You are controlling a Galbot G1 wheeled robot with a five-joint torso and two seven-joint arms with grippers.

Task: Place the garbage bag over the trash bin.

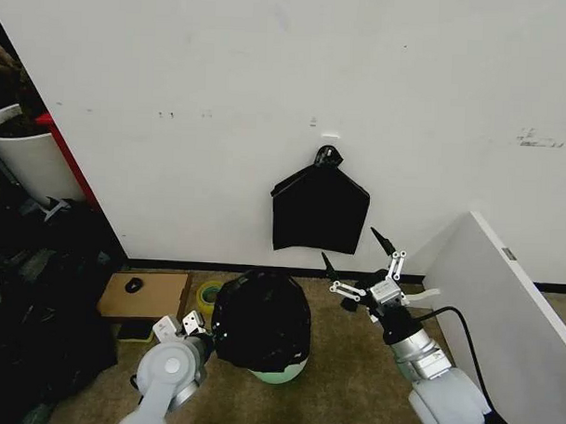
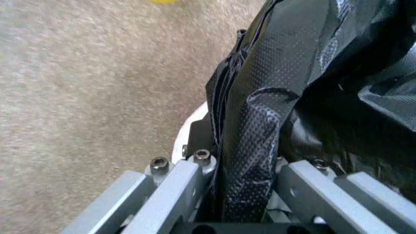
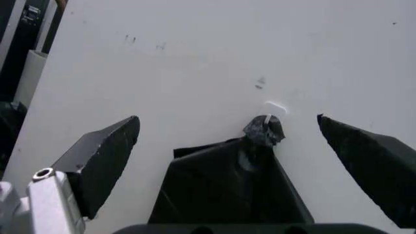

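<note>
**Ana:** Tool on the left arm (image 1: 194, 322) is right at the near-left flank of the garbage bag (image 1: 261, 319), and from the left wrist view its fingers (image 2: 174, 181) are pinched down on a fold of the black film (image 2: 250, 146).

**Ben:** And the bag itself? It looks draped already.

**Ana:** Mostly. It covers the trash bin (image 1: 279, 371) down to a band of pale green at the base, out on the carpet floor (image 1: 353, 345) just in front of the wall (image 1: 269, 81). A sliver of white bin wall (image 2: 184, 139) peeks out beside the pinched fold.

**Ben:** So the job now is seating it?

**Ana:** I'd say so. Draw that fold gently down and outward, film is thin, a hard tug could tear it or tip the light bin.

**Ben:** Right tool (image 1: 369, 267)?

**Ana:** Spread wide, empty, up in the air to the right of the bin, pointing at the flat black bundle (image 1: 318, 211) hanging on the wall. Roll of tape (image 1: 208, 292) sits left of the bin, clear of things.
</note>
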